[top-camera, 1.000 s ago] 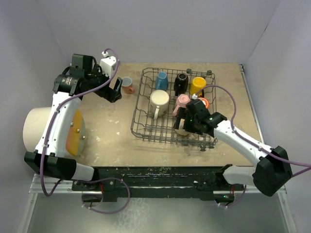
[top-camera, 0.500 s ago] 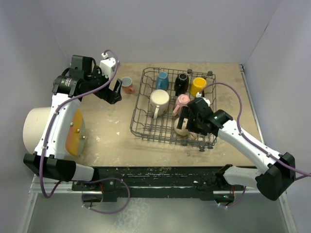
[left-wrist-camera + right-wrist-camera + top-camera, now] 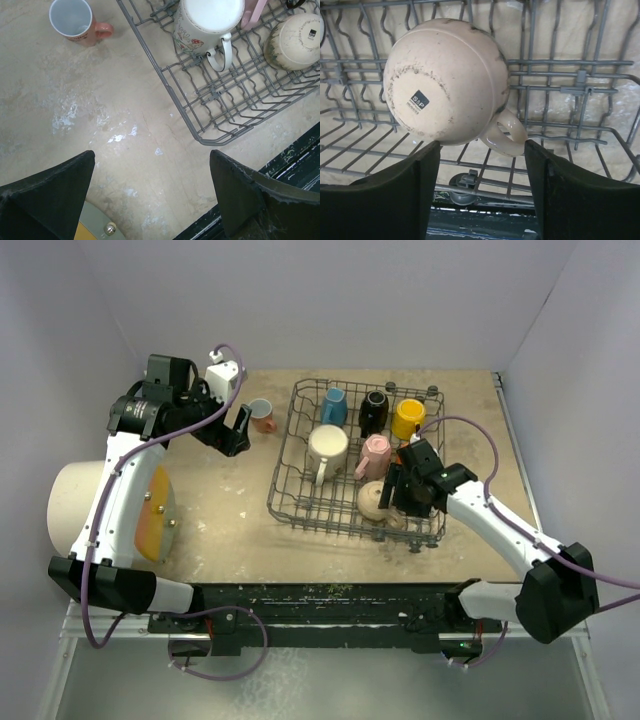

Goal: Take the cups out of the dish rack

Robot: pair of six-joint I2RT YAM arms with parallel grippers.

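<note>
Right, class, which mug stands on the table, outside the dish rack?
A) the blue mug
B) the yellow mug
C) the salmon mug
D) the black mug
C: the salmon mug stands upright, mouth up, on the bare table to the left of the dish rack.

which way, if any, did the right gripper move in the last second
Yes. The right gripper slid right a little, still over the tan mug.

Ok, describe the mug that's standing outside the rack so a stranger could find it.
Find the grey wire dish rack in the middle of the table. Just off its far left corner stands a salmon mug, upright with its mouth up. It is the only mug outside the rack.
</note>
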